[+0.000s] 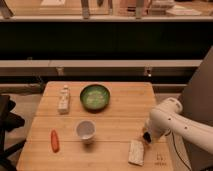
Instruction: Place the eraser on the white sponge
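The white sponge [136,151] is a flat off-white slab lying near the front right corner of the wooden table [115,122]. My gripper [146,138] hangs from the white arm [167,117] at the table's right side, just above and touching or nearly touching the sponge's far right end. A small dark shape shows at the gripper's tip; I cannot tell whether it is the eraser. No eraser shows clearly elsewhere.
A green bowl [95,96] stands at the back centre. A white cup [85,130] stands in the middle front. A narrow pale oblong with a stub [63,100] lies at the left, and an orange carrot-like object [54,140] at the front left.
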Controlling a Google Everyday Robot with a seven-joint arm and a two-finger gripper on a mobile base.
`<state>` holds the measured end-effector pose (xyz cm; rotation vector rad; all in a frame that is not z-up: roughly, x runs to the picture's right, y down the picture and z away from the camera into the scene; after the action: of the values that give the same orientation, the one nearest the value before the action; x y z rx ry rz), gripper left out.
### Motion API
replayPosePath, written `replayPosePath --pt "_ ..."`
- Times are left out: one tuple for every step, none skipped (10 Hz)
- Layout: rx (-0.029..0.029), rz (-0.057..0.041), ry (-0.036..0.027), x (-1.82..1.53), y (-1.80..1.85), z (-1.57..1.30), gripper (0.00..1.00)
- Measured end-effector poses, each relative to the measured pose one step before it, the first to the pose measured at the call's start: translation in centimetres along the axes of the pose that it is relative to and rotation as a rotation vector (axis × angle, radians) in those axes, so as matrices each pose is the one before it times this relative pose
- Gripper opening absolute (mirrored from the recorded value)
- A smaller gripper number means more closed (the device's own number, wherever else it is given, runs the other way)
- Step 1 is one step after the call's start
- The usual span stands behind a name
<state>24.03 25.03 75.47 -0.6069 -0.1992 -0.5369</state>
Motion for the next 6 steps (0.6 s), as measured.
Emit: replayPosePath --pt "-0.00013 -0.00219 -0.00042 -0.053 0.036 -0.012 0.11" --pt "0.00073 -0.00444 -0.00039 -0.073 0.113 -0.005 0.18" --pt "0.00117 -0.00635 -0.00081 -0.099 0.012 0.005 0.20" --pt "0.00217 -0.00869 -0.00031 -0.078 -0.027 0.010 0.17" --pt "0.00172 -0.00988 -0.00097 -0.110 0.015 -0.003 0.10" --pt "0.00030 -0.00344 0.00020 -0.018 0.006 -0.012 0.09"
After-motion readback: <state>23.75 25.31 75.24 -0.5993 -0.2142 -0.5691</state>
